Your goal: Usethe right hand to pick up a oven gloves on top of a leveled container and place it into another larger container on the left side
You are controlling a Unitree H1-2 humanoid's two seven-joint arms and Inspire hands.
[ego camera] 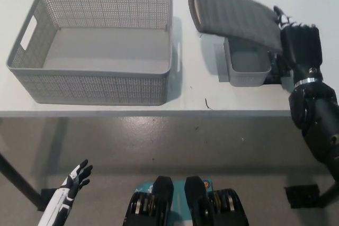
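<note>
Glove: oven glove (235,17), dark grey quilted fabric with ribbed stitching, cuff opening at its far left end showing a paler lining; it hangs tilted, left end raised, right end at the black hand.
Glove position: lifted above the small container, partly overlapping that container's far rim in the picture; right of the large basket and apart from it.
Right hand: right hand (299,43), black, closed on the glove's right end, fingers curled over the fabric edge.
Left hand: left hand (77,175), white, resting low at the near left, below the worktop edge, fingers spread, holding nothing.
Small container: small grey container (246,70), open top, sitting on a darker base near the worktop's near right edge; interior visible below the glove.
Large basket: large grey basket (92,43), perforated walls, handle slot on its left wall, on the left of the worktop.
Worktop: white worktop (198,96); a bare strip lies between basket and small container; a small dark mark lies near the near edge.
Floor: grey floor beyond the near edge.
</note>
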